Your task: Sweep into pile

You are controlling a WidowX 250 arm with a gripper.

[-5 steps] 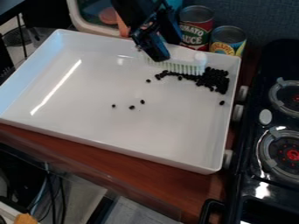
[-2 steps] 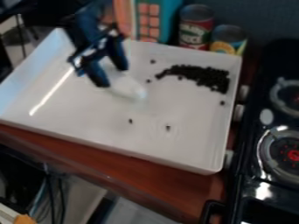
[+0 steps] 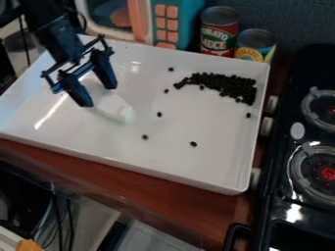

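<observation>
In the left part of the white tray (image 3: 177,166), my gripper (image 3: 99,96) hangs with its fingers on either side of a white brush (image 3: 116,109), gripping it. The brush is pale against the tray, its bristles low near the tray floor. A curved pile of small black pieces (image 3: 229,87) lies by the tray's back right corner, well to the right of the brush. Several loose pieces are scattered apart from it: one (image 3: 159,114) near the middle, another (image 3: 145,137) nearer the front, a third (image 3: 193,144) at front right, others close to the pile.
Behind the tray stand two cans, a red one (image 3: 219,32) and a yellow one (image 3: 255,45), and a toy microwave (image 3: 175,22). A black stove (image 3: 298,176) lies along the right side. The tray's raised walls surround the pieces.
My gripper and the brush have moved left and toward the front, away from the pile. Some loose pieces lie in new spots, toward the front and near the back wall.
</observation>
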